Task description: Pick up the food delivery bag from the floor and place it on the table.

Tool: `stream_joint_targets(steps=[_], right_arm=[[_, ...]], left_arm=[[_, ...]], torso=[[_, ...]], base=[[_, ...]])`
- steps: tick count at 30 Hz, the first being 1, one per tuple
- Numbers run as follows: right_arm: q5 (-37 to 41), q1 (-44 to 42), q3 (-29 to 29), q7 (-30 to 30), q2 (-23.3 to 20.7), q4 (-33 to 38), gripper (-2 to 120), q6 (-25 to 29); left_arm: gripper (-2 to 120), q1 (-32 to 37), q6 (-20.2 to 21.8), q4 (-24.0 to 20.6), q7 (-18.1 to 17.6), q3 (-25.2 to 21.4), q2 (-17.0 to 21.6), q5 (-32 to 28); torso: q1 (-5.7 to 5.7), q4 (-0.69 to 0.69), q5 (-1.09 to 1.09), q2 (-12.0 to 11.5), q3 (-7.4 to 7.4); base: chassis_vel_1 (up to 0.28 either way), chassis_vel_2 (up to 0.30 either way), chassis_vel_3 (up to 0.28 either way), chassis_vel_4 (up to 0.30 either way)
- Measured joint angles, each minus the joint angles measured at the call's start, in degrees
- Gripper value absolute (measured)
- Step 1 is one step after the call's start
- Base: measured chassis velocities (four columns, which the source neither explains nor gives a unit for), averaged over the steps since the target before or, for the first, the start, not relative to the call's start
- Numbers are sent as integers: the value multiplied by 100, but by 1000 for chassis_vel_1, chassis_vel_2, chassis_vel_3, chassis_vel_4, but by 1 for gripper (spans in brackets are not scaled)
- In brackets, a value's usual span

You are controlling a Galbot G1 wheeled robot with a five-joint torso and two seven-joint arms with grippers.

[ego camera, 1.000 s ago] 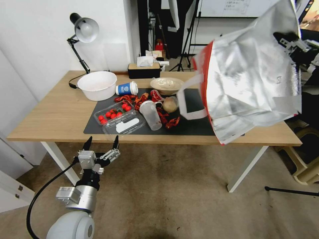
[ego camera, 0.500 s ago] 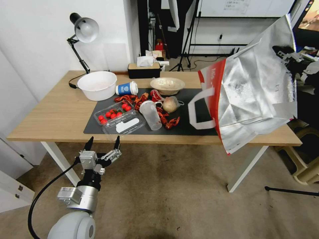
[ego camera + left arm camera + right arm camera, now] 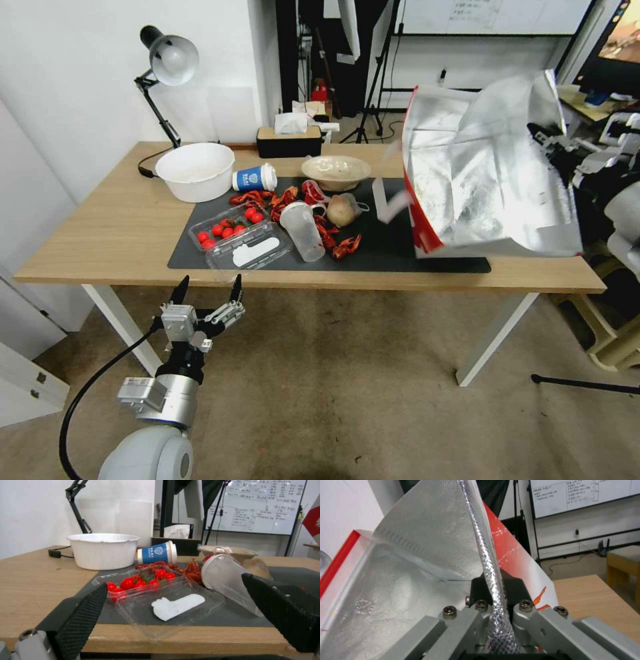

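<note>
The food delivery bag [image 3: 487,180], silver foil with a red edge, hangs tilted over the right end of the table [image 3: 100,233]. Its lower edge sits at the right end of the dark mat [image 3: 393,253]; I cannot tell whether it touches. My right gripper [image 3: 543,137] is shut on the bag's upper rim, and the right wrist view shows its fingers [image 3: 480,590] clamping the foil fold of the bag [image 3: 403,592]. My left gripper [image 3: 208,287] hangs open over the floor [image 3: 347,387], just in front of the table's front edge. The left wrist view shows that gripper [image 3: 173,583] with nothing between its fingers.
On the table stand a white bowl [image 3: 195,170], a tipped blue cup [image 3: 253,178], a clear box of tomatoes [image 3: 230,230], a tipped clear cup [image 3: 303,230], red crayfish [image 3: 337,243], a beige bowl [image 3: 335,171], a tissue box [image 3: 290,140] and a lamp [image 3: 170,60]. A stool [image 3: 610,320] stands at the right.
The right gripper has come lower with the bag. The bag's bottom corner, which hung past the table's front edge, now lies over the mat. The left arm has barely moved.
</note>
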Motion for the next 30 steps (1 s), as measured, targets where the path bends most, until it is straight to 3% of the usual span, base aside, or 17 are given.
stream_joint_targets(steps=[7,24,27,30], right_arm=[[-168,151,-321,-1,212,-188,0,-9],[-654,140,-482,-55,354,-452,0,38],[-634,107,-424,-80,353,-426,14,36],[-630,97,-402,-90,351,-413,19,36]], left_arm=[[100,8,-31,32,3,-4,5,2],[100,-18,-69,108,76,9,11,3],[100,-18,-70,108,96,10,12,3],[100,-16,-74,108,105,10,12,4]], torso=[[0,0,-1,0,0],[-1,0,0,-1,-1],[0,-1,0,-1,-1],[-1,0,0,-1,-1]], base=[[0,0,0,0],[0,0,0,0],[0,0,0,0],[0,0,0,0]])
